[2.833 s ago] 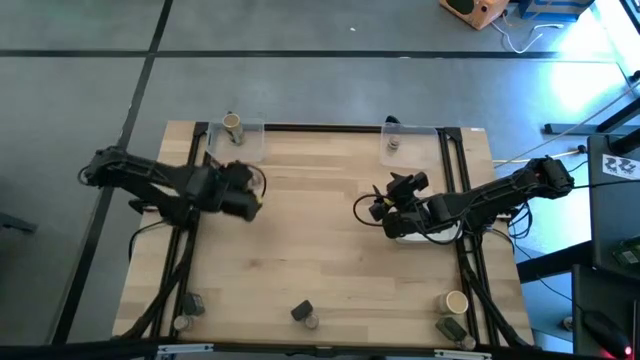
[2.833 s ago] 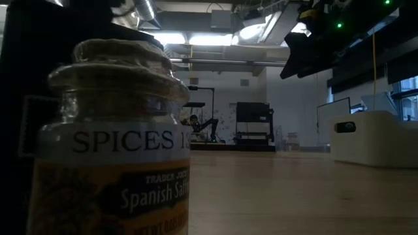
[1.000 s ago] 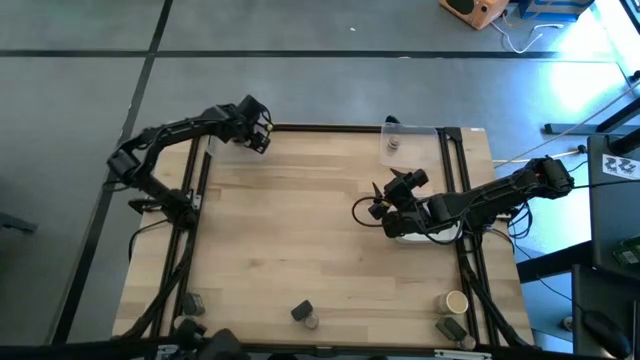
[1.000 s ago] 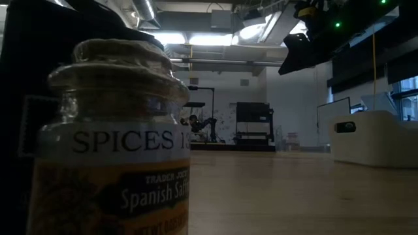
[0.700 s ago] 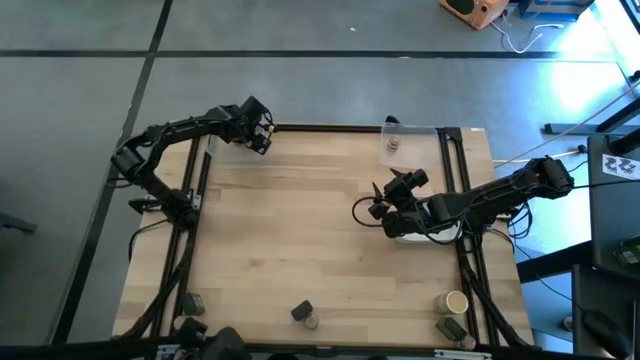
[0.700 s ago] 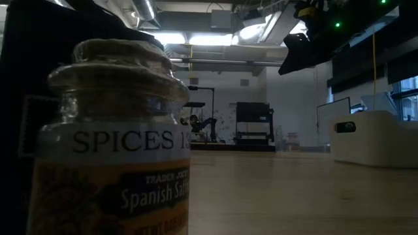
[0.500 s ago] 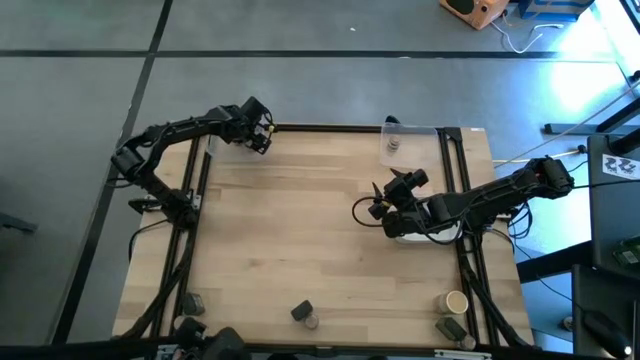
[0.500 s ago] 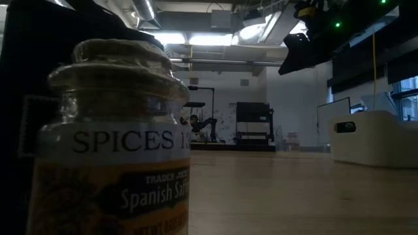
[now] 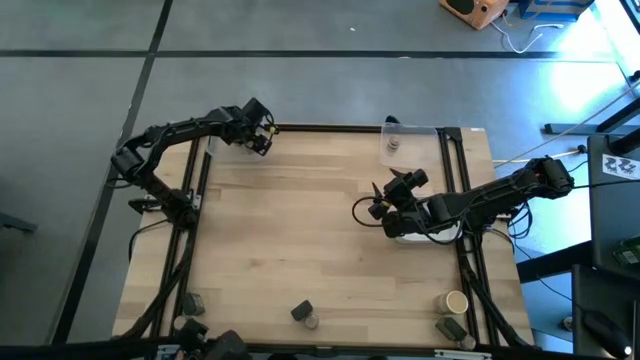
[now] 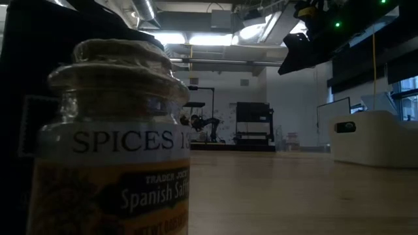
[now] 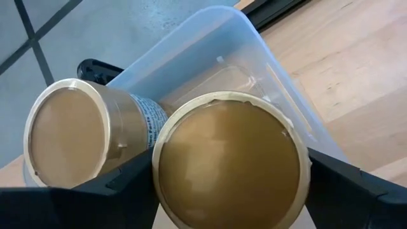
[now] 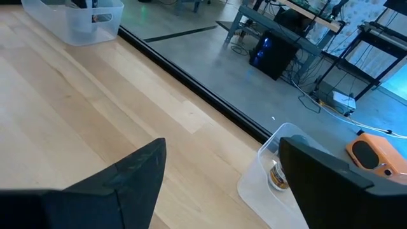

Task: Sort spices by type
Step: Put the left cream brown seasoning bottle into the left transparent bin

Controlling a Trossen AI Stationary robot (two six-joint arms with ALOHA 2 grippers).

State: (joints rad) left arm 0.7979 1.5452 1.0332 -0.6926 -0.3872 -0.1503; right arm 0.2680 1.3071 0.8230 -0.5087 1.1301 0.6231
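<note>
My left gripper (image 9: pixel 260 133) is at the clear tray (image 9: pixel 222 146) on the table's far left, shut on a tan cylinder with a pale round top (image 11: pixel 229 168). A second tan cylinder (image 11: pixel 67 137) stands in that tray (image 11: pixel 254 57), close beside the held one. My right gripper (image 9: pixel 380 205) is open and empty above the table's right middle, next to the white dish (image 9: pixel 425 232). A small grey-capped jar (image 9: pixel 393 143) stands in the far right clear tray (image 9: pixel 415 142). Other spices stand along the near edge. My left gripper pinches the tan cylinder's side wall just under its top rim (image 11: pixel 156 159) between its two fingers (image 11: pixel 114 191), one on each side. The fingers come from above, pointing down. The cylinder stands upright over the tray; its bottom is hidden.
Along the near edge stand two small jars (image 9: pixel 188 305), a dark pack with a jar (image 9: pixel 302 312), a tan cylinder (image 9: pixel 456 301) and a dark pack (image 9: pixel 450 328). A saffron jar (image 10: pixel 114 137) fills the low view's front. The table's middle is bare wood.
In the last second nothing has visibly changed. Before that, my left gripper went from the table's left middle to the far left tray, which held one tan cylinder.
</note>
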